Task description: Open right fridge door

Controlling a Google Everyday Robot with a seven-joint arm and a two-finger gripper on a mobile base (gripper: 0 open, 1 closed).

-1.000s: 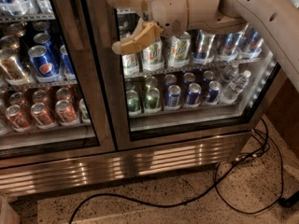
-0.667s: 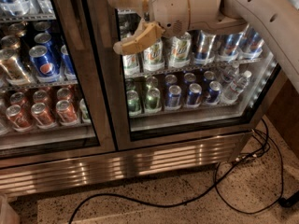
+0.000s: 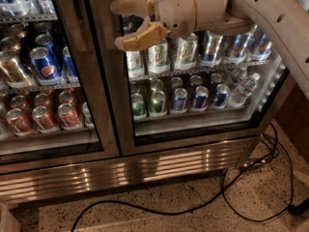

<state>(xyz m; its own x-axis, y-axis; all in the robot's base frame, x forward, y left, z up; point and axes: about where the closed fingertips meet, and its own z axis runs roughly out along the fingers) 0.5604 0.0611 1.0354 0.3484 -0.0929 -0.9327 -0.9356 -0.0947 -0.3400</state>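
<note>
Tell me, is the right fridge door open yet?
No, the right fridge door sits shut against its frame, while the open claw hovers before its upper left corner.

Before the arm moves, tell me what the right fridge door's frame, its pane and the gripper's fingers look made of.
The right fridge door: frame looks like brushed stainless steel, streaky grey sheen. Its pane: clear glass, cans show through. The gripper, open before the door's upper left, has tan matte fingers, probably plastic or rubber, no shine.

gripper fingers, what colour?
Tan, camera view. The gripper hangs open before the upper left of the right fridge door.
</note>
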